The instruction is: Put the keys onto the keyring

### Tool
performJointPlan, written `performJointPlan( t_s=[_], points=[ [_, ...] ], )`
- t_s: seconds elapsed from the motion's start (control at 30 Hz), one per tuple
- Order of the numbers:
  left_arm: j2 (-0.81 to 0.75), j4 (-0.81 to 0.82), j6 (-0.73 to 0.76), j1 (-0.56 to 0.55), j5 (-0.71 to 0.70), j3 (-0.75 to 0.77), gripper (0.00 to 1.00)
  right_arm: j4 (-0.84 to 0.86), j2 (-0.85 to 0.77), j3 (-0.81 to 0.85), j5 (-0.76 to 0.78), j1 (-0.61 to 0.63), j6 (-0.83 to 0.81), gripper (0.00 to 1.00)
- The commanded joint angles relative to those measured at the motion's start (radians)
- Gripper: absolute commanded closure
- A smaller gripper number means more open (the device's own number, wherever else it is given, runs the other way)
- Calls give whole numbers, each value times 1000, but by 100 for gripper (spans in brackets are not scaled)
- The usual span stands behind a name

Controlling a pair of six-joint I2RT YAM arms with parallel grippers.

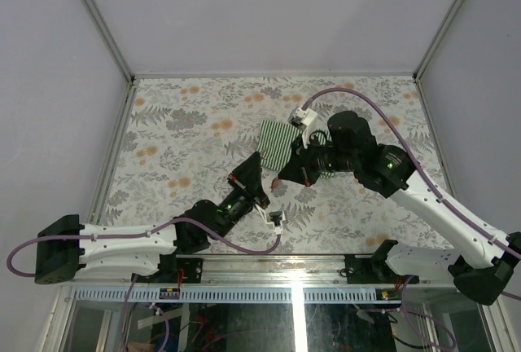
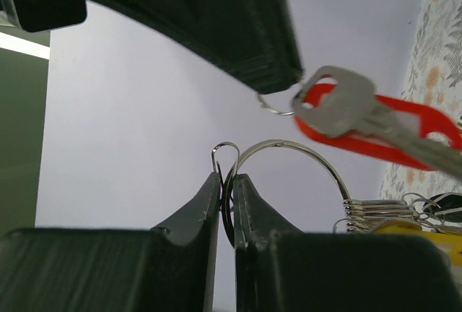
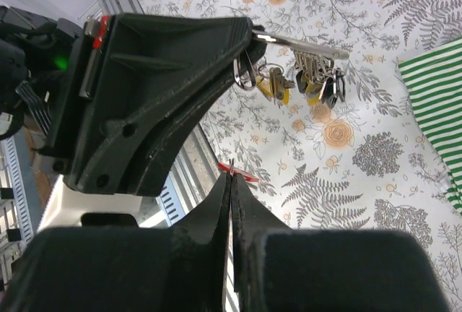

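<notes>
Keyring (image 2: 289, 144): thin silver wire loop, held off the floral table cover (image 3: 346, 167), near the green-and-white striped cloth (image 1: 275, 142).
- Carries a bunch of keys (image 3: 314, 77) hanging at one side, with a yellow tag (image 2: 422, 231) among them.
- Left gripper (image 2: 226, 178): fingers pressed together, pinching the ring's wire.

Red-tagged key (image 2: 339, 102): just above the ring and not touching it.
- Long axis runs from its head at upper left down to the right in the left wrist view.
- The blade tip is cut off at the frame edge.
- Right gripper (image 3: 232, 178): fingers closed, with a sliver of red between the tips.

Black-tagged key: cannot be told apart from the bunch.
</notes>
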Motion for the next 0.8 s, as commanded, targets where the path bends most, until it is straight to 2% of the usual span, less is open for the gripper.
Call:
performJointPlan(
  t_s=[0.0, 0.43, 0.77],
  points=[
    [3, 91, 111, 4, -31, -10, 100, 111, 12, 64, -16, 5, 37, 100],
    [-10, 30, 102, 4, -54, -22, 100, 237, 68, 66, -8, 6, 178, 100],
    [-20, -1, 88, 4, -66, -16, 100, 237, 119, 89, 31, 6, 234, 100]
  ],
)
